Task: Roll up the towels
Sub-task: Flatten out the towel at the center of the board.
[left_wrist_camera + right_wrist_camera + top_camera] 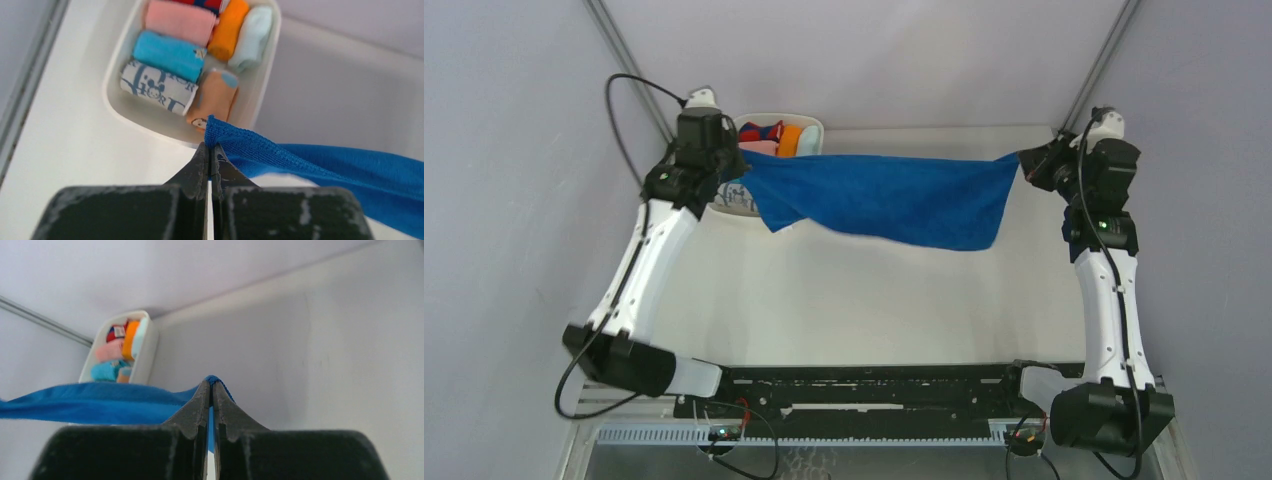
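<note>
White bin (112,85) holding rolled cloths (167,52), on white table (65,150)

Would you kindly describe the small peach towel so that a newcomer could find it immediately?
Start at the white bin in the table's far left corner. Beside the white printed roll lies the peach towel; unlike the plain orange roll, it is paler and carries a pale blue spot.

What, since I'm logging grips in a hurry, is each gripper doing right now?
Left gripper: closed, holding one corner of the blue towel.
Right gripper: closed, holding the blue towel's opposite corner.
</note>
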Available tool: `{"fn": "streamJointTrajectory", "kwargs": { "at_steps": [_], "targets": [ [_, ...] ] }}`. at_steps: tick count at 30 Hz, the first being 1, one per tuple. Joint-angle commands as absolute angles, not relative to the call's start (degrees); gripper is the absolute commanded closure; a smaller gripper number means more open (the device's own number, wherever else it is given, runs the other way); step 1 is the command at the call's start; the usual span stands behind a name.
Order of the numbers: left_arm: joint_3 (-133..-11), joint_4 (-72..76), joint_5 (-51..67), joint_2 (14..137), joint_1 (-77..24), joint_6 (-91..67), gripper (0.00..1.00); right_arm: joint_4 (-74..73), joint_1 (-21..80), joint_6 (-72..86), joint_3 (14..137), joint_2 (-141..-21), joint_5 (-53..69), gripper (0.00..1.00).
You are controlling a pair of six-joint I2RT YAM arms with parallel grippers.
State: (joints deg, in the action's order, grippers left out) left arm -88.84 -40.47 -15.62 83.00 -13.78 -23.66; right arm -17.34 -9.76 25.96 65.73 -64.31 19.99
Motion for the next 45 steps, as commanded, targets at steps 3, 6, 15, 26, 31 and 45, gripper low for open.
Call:
{"fn": "streamJointTrajectory", "kwargs": {
  "at_steps": [3, 6, 15, 26, 31, 45],
  "targets": [
    [-85.2, -42.0, -17.0, 69.4, -13.4, -21.7, 1.00, -16.9, -11.9, 27.3, 68.5, -57.6, 22.2, 1.00],
    [-75.3, -39.8, -14.9, 62.4, -13.4, -24.4, 1.00, -17.1, -11.9, 28.0, 63.4, -52.8, 22.9, 1.00],
    [-39.6, -31.4, -1.5, 48.1, -13.6, -37.7, 0.99, -22.1, -11.9, 31.9, 38.9, -41.8, 18.6, 1.00],
    [-30.4, -33.7, -3.4, 41.1, -20.6, -46.9, 1.00, -25.4, -12.3, 38.4, 29.5, -37.0, 12.1, 1.00],
    [-46.7, -40.2, -16.2, 42.0, -20.6, -41.5, 1.00, -24.2, -12.5, 37.2, 39.3, -38.7, 13.4, 1.00],
    [-72.2, -49.8, -30.7, 36.6, -19.6, -31.0, 0.99, -32.6, -12.4, 31.3, 62.4, -37.3, 12.8, 1.00]
  ]
}}
